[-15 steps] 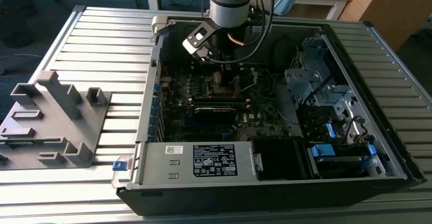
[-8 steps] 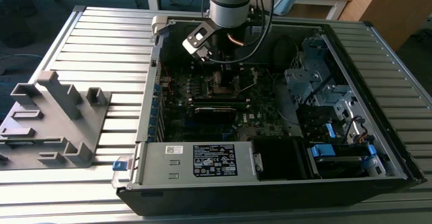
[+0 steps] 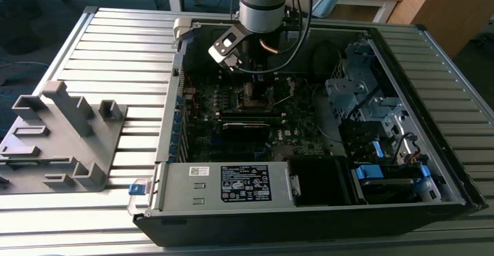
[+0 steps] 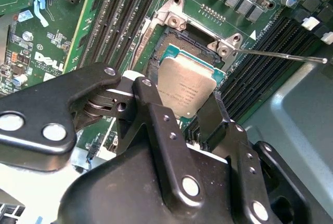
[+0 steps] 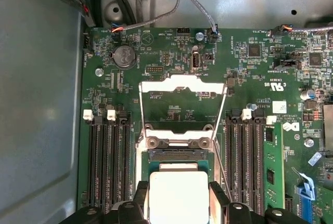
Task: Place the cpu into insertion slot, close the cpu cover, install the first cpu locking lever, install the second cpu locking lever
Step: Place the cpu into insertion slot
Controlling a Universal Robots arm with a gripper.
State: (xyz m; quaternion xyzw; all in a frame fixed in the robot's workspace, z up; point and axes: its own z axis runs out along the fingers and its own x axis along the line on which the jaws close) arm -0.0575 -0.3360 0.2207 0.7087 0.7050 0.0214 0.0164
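Gripper (image 4: 179, 93) is pinching the chip (image 4: 187, 81) by two opposite edges, its fingers (image 4: 151, 112) closed just to the chip's width and holding the metal face level. Chip is hanging over the near part of the socket (image 4: 179, 44) and looks not yet seated. Cover plate (image 5: 182, 84) is lying folded back on the far side, leaving the socket open from above. Lever (image 4: 281, 55) is sticking out unlatched, clear of the opening. Arm (image 3: 262, 4) is reaching into the far part of the computer case (image 3: 309, 227).

Exterior view dim; glare whitens cpu (image 5: 178, 195).
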